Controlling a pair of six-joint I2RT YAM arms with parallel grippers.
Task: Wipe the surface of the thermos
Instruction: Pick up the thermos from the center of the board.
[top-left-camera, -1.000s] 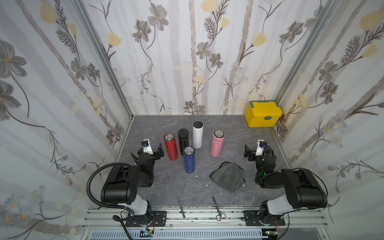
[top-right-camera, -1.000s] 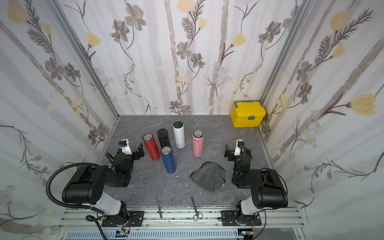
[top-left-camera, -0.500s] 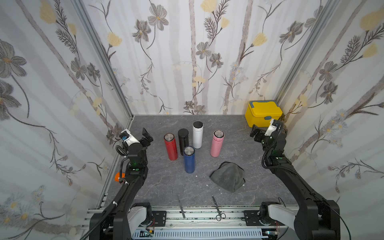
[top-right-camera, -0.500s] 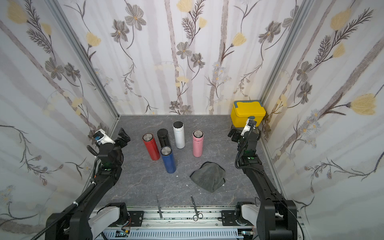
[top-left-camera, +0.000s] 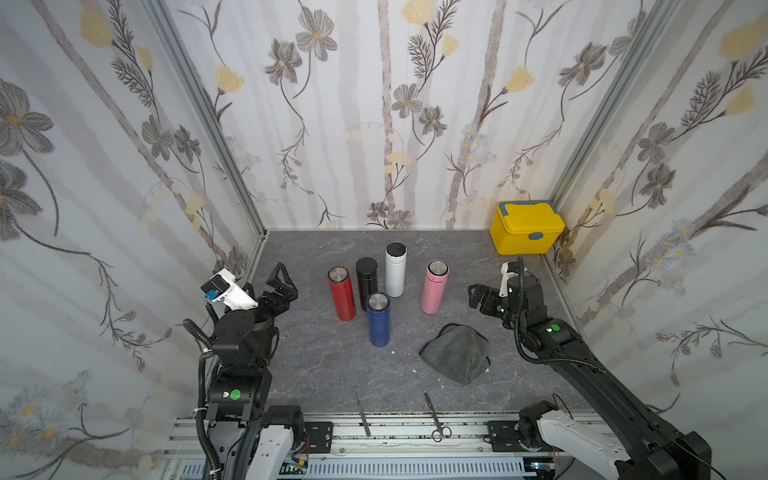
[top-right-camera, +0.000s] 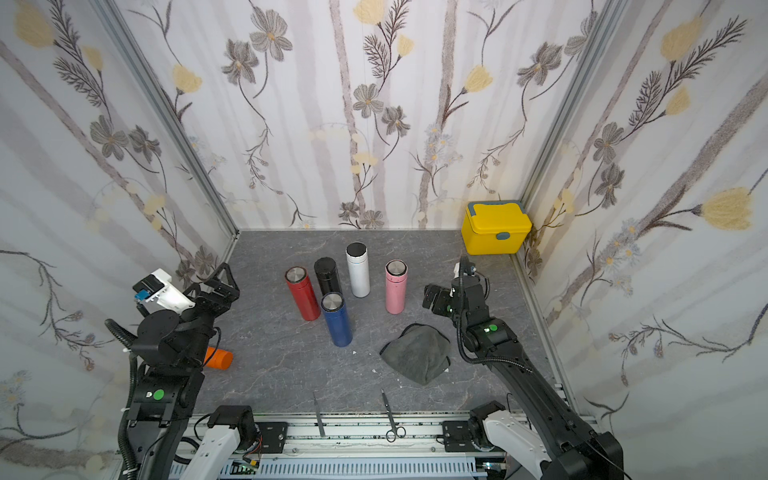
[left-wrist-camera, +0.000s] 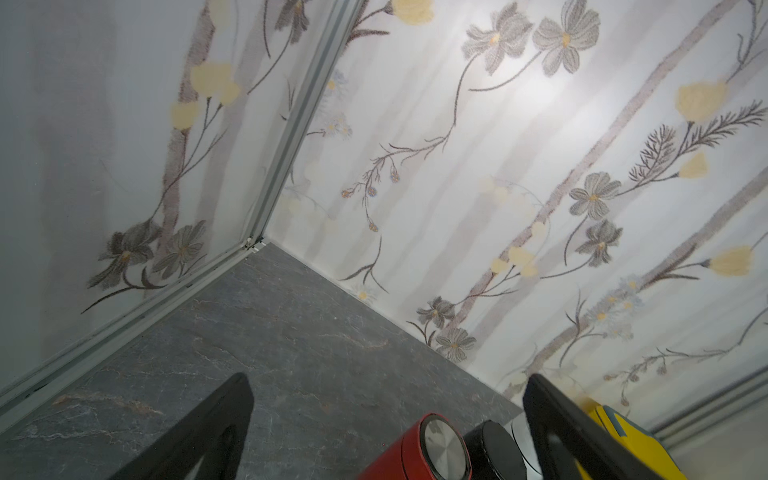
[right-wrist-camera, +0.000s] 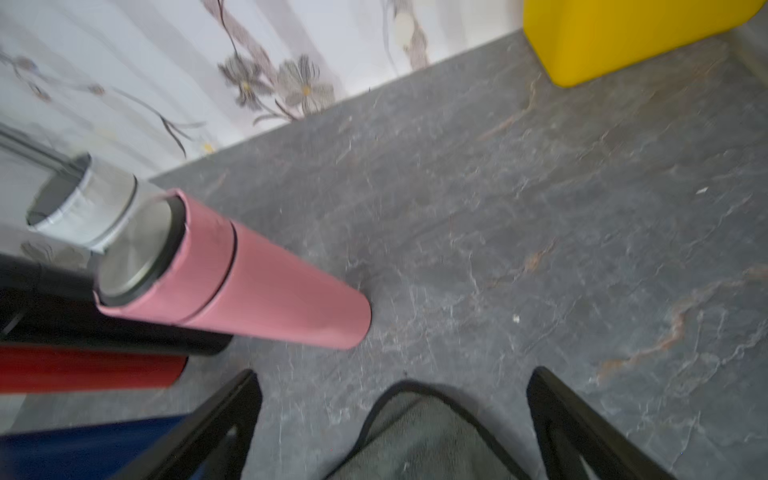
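The right gripper (top-left-camera: 477, 294) hangs wide open with nothing in it. The grey cloth (top-left-camera: 457, 357) lies in a soft heap just under it, a little back toward its own arm, so I think this arm should pick it up first. A bit ahead of the gripper, toward the middle, stands the pink thermos (top-left-camera: 432, 291), its long side going straight up. Past it stand the blue thermos (top-left-camera: 378, 322), black thermos (top-left-camera: 367, 282), white thermos (top-left-camera: 395, 272) and red thermos (top-left-camera: 341, 299) in a tight bunch. I cannot tell which one is to be wiped. The left gripper (top-left-camera: 283, 286) is open and empty too, far from the cloth, past the red one. The grey table (top-left-camera: 324, 365) is flat. Walls stand close, and a yellow box (top-left-camera: 525, 230) sits in the corner farther ahead.
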